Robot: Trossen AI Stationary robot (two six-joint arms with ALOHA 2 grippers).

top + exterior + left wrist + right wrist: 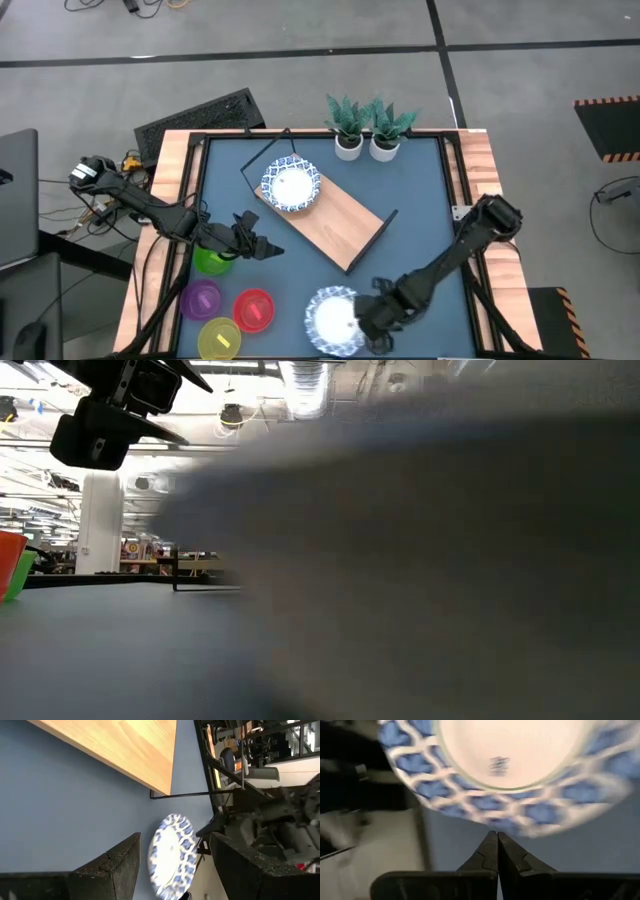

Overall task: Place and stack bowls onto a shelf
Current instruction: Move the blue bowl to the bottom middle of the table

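Progress: early. One blue-rimmed bowl (291, 186) sits on the shelf (340, 228), at its far-left end; whether that is one bowl or a stack can't be told from above. The rest of the board is bare.

Left to right in the high view:

- Left arm reaches in from the table's left side. Left gripper (268, 248) hovers just right of the green bowl (211, 261), near the shelf's front-left edge. Its wrist view shows the fingers spread wide with nothing between them.
- Green, purple bowl (201, 299), red bowl (254, 308) and yellow bowl (220, 339) are clustered at the front-left of the table, all off the shelf. Each looks empty.
- Shelf lies diagonally mid-table, wire frames at both ends.
- Two potted plants (365, 124) stand at the back edge, not part of the job.
- Another blue-rimmed bowl (333, 318) is at front centre, off the shelf. It could be a stack.
- Right gripper (372, 322) is right against that bowl's right side. Its wrist view shows the fingertips closed together just below the bowl's patterned underside (510, 770), not visibly clamping the rim.

Left to do, as a judgement: the front white bowl(s) and all four plastic bowls.
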